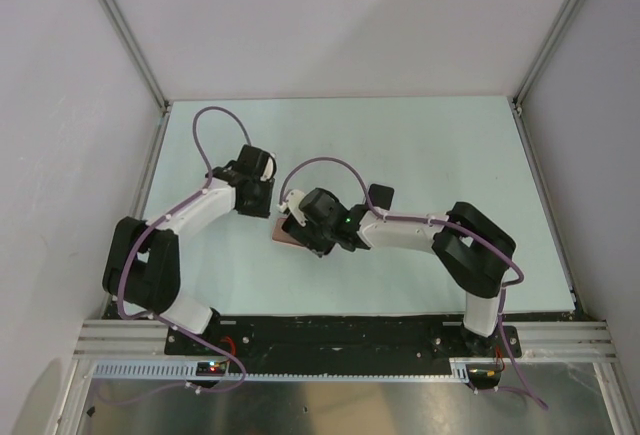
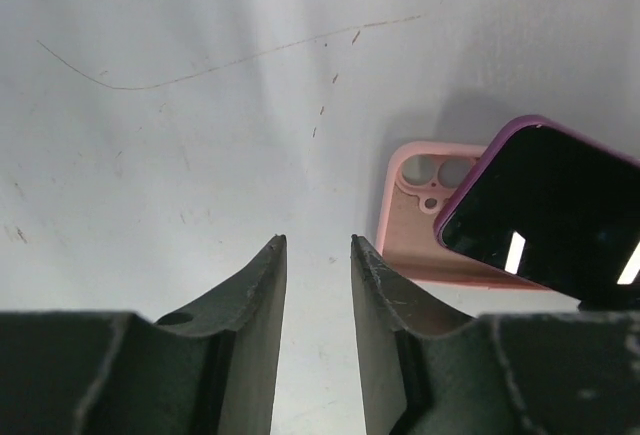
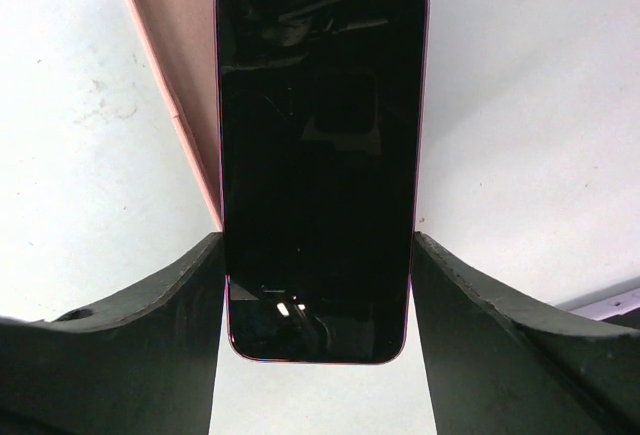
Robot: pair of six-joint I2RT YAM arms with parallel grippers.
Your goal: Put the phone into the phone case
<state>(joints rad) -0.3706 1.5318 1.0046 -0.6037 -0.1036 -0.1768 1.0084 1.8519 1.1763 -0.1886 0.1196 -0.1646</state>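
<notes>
- Black left arm [image 1: 160, 245] with a white forearm comes in from the left side of the pale table [image 1: 450, 155], purple cable looping over it.
- left gripper [image 2: 317, 245] hangs over bare tabletop, jaws a narrow gap apart, nothing between them and nothing held. From overhead it sits just left of the case [image 1: 262, 195].
- Some faint scratches and specks [image 2: 325, 105] mark the table ahead of it.
- phone case [image 2: 410, 245], salmon pink, lies flat on the table near the middle with its inside up. The camera cutout is at the left end as the left wrist cam sees it. Overhead only a pink corner [image 1: 283, 239] pokes out from under the right wrist.
- phone [image 2: 550, 215], glossy black face with a purple edge, sits tilted over the case and covers its right part. It's not seated in the shell; the pink rim [image 3: 175, 45] shows along the phone's left side in the right wrist view.
- right gripper [image 3: 318, 245] has the phone [image 3: 320, 155] pinched by its two long edges, one finger on each side near the lower end.
- Right arm [image 1: 470, 245] reaches in from the right.
</notes>
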